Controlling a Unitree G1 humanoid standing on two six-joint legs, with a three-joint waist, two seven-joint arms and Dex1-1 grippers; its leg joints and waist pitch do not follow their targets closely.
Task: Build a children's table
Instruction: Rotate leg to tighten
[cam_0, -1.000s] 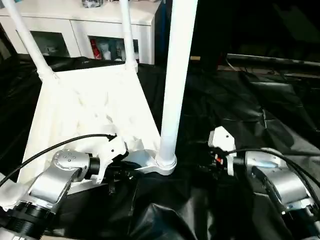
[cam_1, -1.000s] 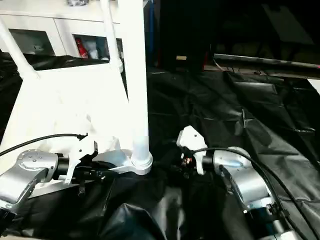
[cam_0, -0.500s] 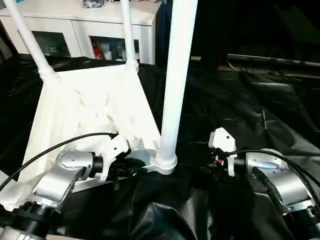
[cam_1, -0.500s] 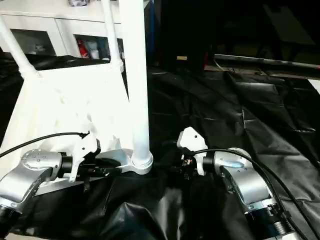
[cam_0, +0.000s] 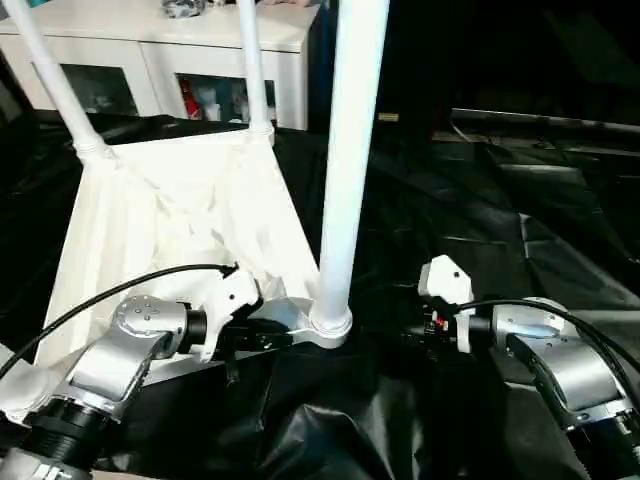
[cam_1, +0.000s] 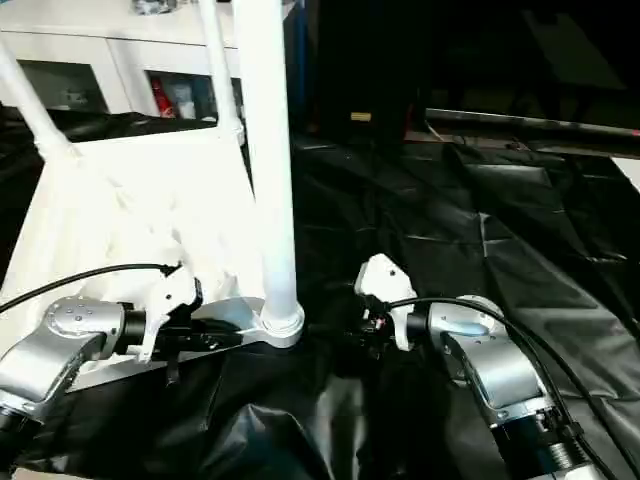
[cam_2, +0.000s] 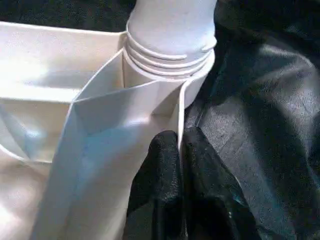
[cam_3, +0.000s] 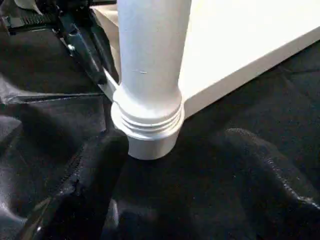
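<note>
Your children's table (cam_0: 180, 215) lies upside down on the black sheet (cam_0: 480, 210) that covers the surface, filling the left half of the head view, its ribbed underside facing up. Its legs stand with their long axes roughly vertical: the nearest leg (cam_0: 345, 170) rises from a collared socket at the table's near right corner, just left of the frame's centre, and runs out of the top edge, while two thinner-looking far legs (cam_0: 250, 60) stand at the far corners in the upper left, before a white cabinet (cam_0: 160, 40). Your left arm reaches in from the lower left, forearm angled toward the centre, and the left tool (cam_2: 181, 150) is closed, pinching the thin rim wall of the tabletop right beside that socket. Your right arm comes in from the lower right, pointing leftward at the socket, and the right tool (cam_3: 170, 165) stands partly open, its fingers (cam_3: 85, 170) raised a short way to the right of the leg's collar without touching it.
</note>
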